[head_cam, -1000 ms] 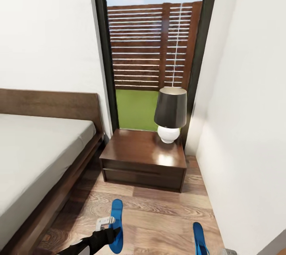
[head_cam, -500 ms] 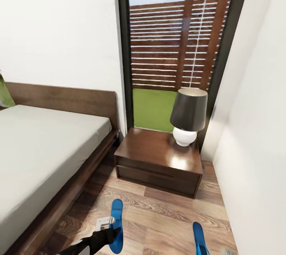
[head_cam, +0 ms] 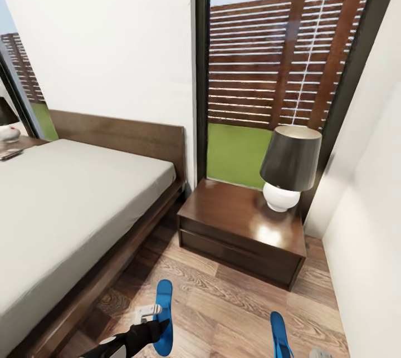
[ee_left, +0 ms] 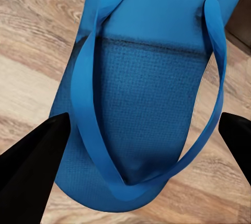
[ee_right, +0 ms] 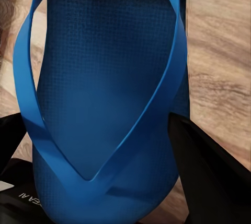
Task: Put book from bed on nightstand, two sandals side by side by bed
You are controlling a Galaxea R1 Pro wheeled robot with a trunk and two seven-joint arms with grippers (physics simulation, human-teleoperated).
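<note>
The left fingers [ee_left: 137, 145] grip a blue sandal [ee_left: 146, 93] at its sides, low in the middle of the head view. The right fingers [ee_right: 104, 161] grip the other sandal [ee_right: 104, 88], at the lower right. Both sandals hang over the wood floor [head_cam: 223, 302]. The bed [head_cam: 67, 213] fills the left. The nightstand [head_cam: 242, 230] with a lamp [head_cam: 289, 168] stands right of the bed, under the window [head_cam: 278, 68].

we see white walls [head_cam: 111, 40] at 11 o'clock, a tall dark-framed window [head_cam: 278, 68] at 1 o'clock with a slatted fence [head_cam: 289, 63] and grass [head_cam: 234, 152] outside, a dark-shaded lamp [head_cam: 291, 166] at 3 o'clock, and a wood-plank floor [head_cam: 223, 308] at 6 o'clock.
</note>
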